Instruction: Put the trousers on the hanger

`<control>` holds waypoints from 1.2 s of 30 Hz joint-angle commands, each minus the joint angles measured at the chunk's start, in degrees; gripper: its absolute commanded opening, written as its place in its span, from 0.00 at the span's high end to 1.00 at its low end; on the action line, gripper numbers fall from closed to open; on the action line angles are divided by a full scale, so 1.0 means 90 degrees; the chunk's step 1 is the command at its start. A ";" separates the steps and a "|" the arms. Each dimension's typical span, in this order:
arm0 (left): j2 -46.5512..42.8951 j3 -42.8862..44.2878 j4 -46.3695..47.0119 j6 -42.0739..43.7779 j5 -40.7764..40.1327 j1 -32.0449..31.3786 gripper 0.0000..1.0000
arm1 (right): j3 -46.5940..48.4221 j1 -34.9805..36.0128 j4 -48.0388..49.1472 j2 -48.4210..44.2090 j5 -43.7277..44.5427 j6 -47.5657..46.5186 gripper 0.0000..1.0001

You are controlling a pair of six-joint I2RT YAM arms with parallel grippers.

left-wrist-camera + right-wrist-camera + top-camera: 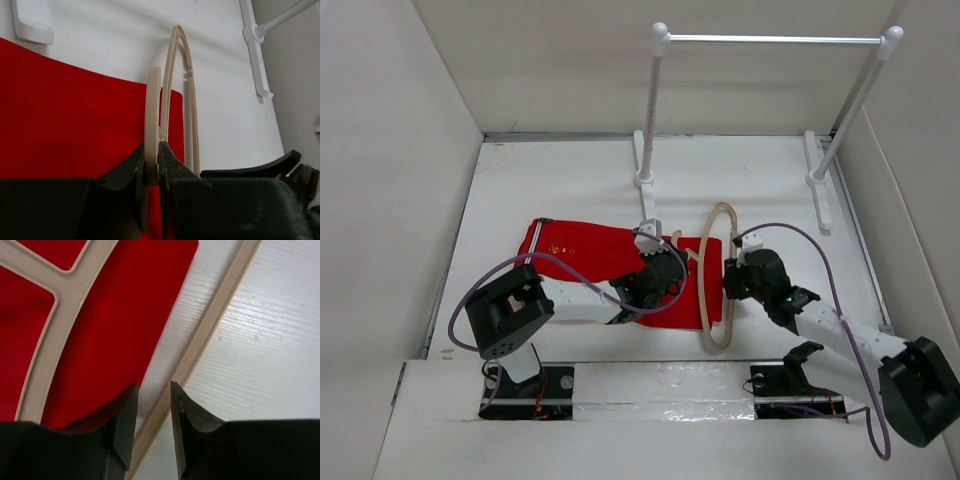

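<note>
**A:** Why pinch the hanger with the left gripper like that?

**B:** Likely to keep it up on edge. Clamped hard on the flat beige bar, with the thin loop arching away toward the far side.

**A:** And the right gripper?

**B:** Set astride the slim outer rail, with jaws narrow. Merely bracketing it, not gripping. Probably there to steady the frame for feeding cloth through.

**A:** Whereabouts on the table?

**B:** Just right of centre, lying over the right end of the trousers. Not far from the white rail stand at the far side.

**A:** Look of the trousers?

**B:** Bright red, spread flat, stretching left from the hanger, with pale trim at the left end. Seemingly not yet draped over any bar.
</note>
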 commanded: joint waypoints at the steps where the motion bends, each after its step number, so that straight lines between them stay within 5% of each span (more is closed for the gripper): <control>1: -0.0078 -0.0151 0.0090 -0.0035 -0.0415 -0.0039 1.00 | -0.0160 -0.0122 0.1746 0.0566 -0.0687 0.0046 0.57; 16: 0.0175 -0.0357 0.0404 0.0267 -0.0075 -0.0039 1.00 | -0.0453 -0.0259 0.2870 0.1730 -0.1020 0.0300 0.56; 19: 0.0351 -0.0346 0.0616 0.0277 0.0071 0.0020 1.00 | -0.0415 -0.0259 0.3047 0.1896 -0.1253 0.0271 0.66; 20: 0.0409 -0.0327 0.0657 0.0287 0.0150 0.0020 1.00 | -0.0386 -0.0259 0.3018 0.1915 -0.1274 0.0232 0.83; 21: 0.0526 -0.0288 0.0638 0.0296 0.0180 0.0020 1.00 | -0.0366 -0.0259 0.2969 0.1896 -0.1274 0.0241 0.89; 25: 0.0596 -0.0327 0.0656 0.0248 0.0160 0.0020 1.00 | -0.0424 -0.0259 0.2843 0.1323 -0.1216 0.0251 1.00; 29: 0.0420 -0.0405 0.0520 0.0365 -0.0024 0.0020 1.00 | -0.0386 -0.0385 0.2121 0.0056 -0.0797 0.0232 1.00; 36: -0.0145 -0.0697 0.0491 0.0804 -0.0210 0.0078 1.00 | 0.0015 -0.1800 0.0539 -0.1266 -0.0522 -0.0275 1.00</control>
